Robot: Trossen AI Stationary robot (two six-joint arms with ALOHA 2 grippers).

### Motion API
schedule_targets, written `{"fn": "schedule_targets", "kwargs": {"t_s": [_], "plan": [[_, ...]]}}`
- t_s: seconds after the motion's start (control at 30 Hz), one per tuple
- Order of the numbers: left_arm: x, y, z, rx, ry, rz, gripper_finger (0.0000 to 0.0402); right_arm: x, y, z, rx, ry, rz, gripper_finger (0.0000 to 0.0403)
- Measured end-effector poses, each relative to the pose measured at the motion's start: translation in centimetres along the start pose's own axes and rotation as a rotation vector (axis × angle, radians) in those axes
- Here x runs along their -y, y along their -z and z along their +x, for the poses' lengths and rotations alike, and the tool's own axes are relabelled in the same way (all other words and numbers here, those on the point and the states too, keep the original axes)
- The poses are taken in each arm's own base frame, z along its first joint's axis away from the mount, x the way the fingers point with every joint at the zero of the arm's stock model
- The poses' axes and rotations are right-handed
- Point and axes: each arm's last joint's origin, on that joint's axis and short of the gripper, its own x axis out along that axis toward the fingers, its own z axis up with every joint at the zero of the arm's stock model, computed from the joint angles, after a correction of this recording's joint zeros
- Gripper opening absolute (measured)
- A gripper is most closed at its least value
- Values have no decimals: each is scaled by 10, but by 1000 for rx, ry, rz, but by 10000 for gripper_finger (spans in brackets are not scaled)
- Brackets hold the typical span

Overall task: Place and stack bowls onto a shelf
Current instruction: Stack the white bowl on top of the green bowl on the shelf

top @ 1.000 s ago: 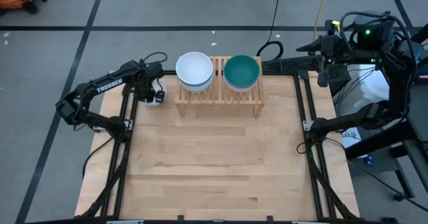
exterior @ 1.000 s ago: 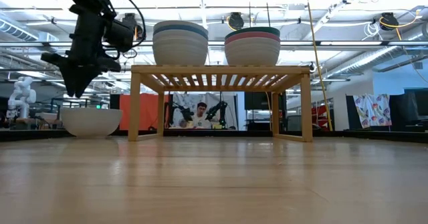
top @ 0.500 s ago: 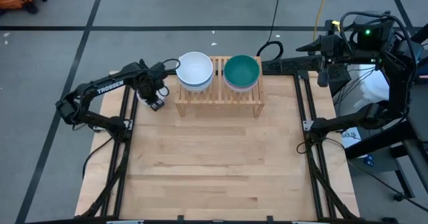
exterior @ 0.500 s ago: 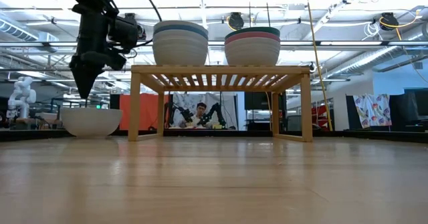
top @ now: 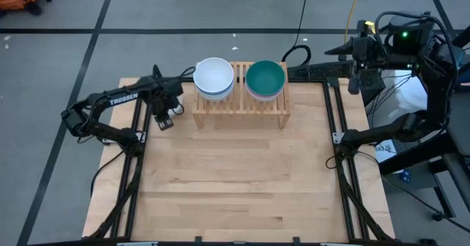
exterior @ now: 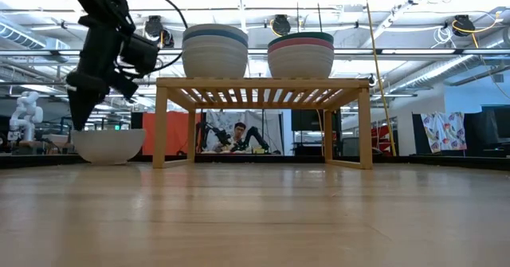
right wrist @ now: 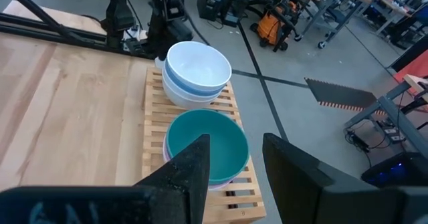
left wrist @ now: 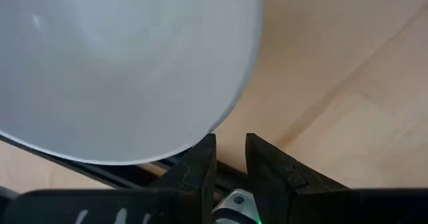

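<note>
At the far edge of the table (top: pixel 235 194) stands the light-wood shelf (top: pixel 241 105), carrying two stacks of bowls: a white-topped stack (top: pixel 214 78) with a blue rim showing, and a green-topped stack (top: pixel 264 80) over pink. Left of the shelf, a lone white bowl (exterior: pixel 108 145) sits on the table, the left gripper (exterior: pixel 80 117) just above its rim, fingers narrowly parted, holding nothing. The right gripper (right wrist: pixel 232 158) waits off the back right corner, fingers spread.

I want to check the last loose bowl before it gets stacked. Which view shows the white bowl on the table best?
The low view: the white bowl stands whole on the table beside the shelf. The left wrist view shows it close but cropped. In the high view the left arm hides it.
</note>
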Motion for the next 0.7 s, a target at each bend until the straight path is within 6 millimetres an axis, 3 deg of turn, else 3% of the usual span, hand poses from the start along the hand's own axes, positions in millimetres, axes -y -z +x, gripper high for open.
{"fn": "schedule_targets", "kwargs": {"t_s": [0.53, 0.7], "plan": [[-1, 1, 2, -14, -54, 65, 88, 6, -3, 13, -3, -2, 1, 134], [1, -4, -17, 4, -69, 158, 88, 9, -4, 20, -14, -8, 0, 134]]}}
